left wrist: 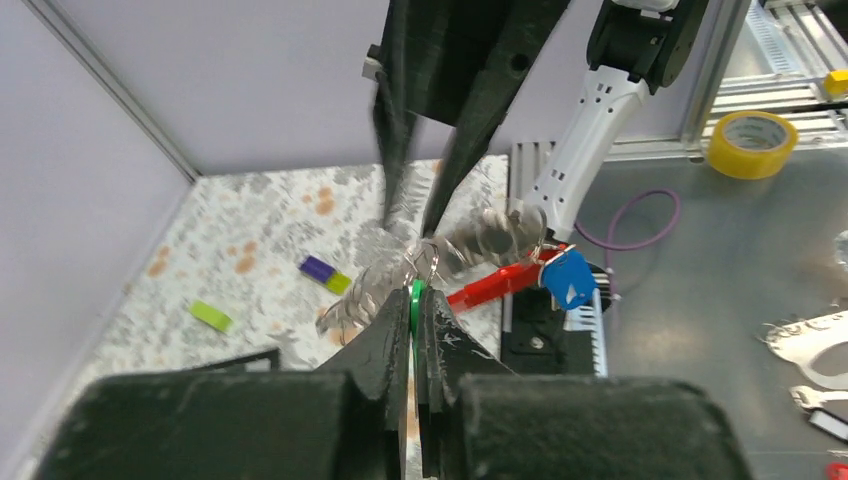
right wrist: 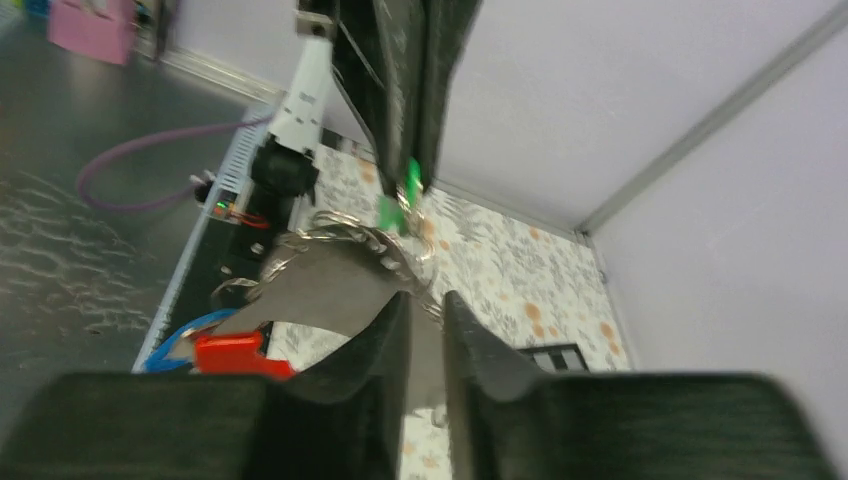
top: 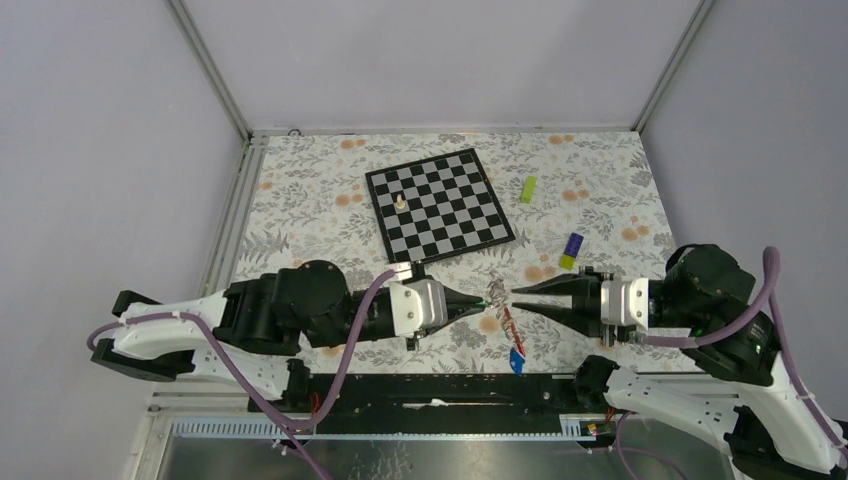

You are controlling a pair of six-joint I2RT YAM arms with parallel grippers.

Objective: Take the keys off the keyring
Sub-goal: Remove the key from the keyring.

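Observation:
The keyring hangs above the flowered table between my two gripper tips, blurred silvery links with a red strap and a blue-headed key dangling from it. My left gripper is shut on the green key head, seen edge-on between its fingers. My right gripper faces it from the other side, jaws a narrow gap apart, with the silvery ring and chain at the mouth of that gap. From above, the left gripper and right gripper nearly meet tip to tip.
A chessboard with one small pale piece lies behind the grippers. A lime-green block and a purple-and-yellow block lie to its right. A black rail runs along the near table edge. A yellow tape roll sits off the table.

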